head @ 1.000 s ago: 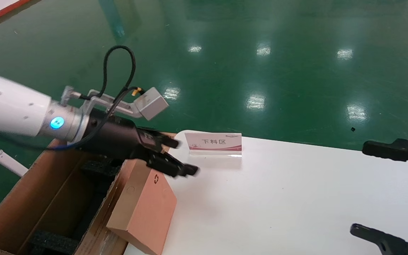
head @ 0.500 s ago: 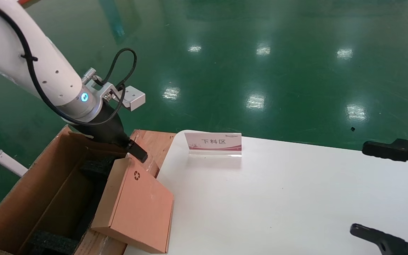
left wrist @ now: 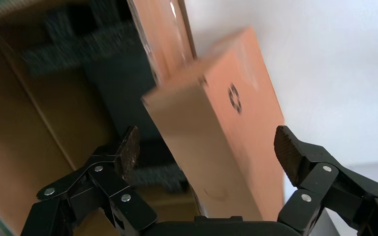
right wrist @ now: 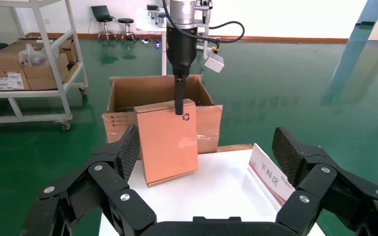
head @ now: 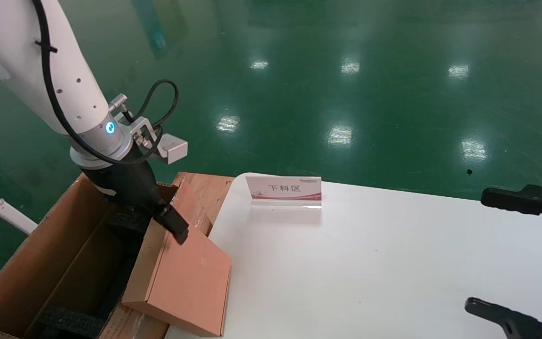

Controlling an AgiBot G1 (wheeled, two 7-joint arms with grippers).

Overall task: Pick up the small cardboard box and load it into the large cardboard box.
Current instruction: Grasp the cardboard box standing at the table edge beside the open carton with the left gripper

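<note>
The small cardboard box is pinkish-brown and stands tilted at the table's left edge, leaning against the large cardboard box, an open brown carton with black foam inside. My left gripper points down over the small box's upper edge. One finger lies across the box's front face and the other is hidden behind it. In the left wrist view the gripper is wide open, and the small box sits between the pads without touching them. My right gripper is open and empty at the table's right side.
A white and red sign stand stands at the table's far edge. The white table stretches to the right. In the right wrist view a shelf cart with cartons stands beyond the large box.
My left arm swung from lying level to pointing down and moved over the small box's top edge, so a finger now covers its recycling symbol. The box tipped back against the carton. The right gripper stayed still.
</note>
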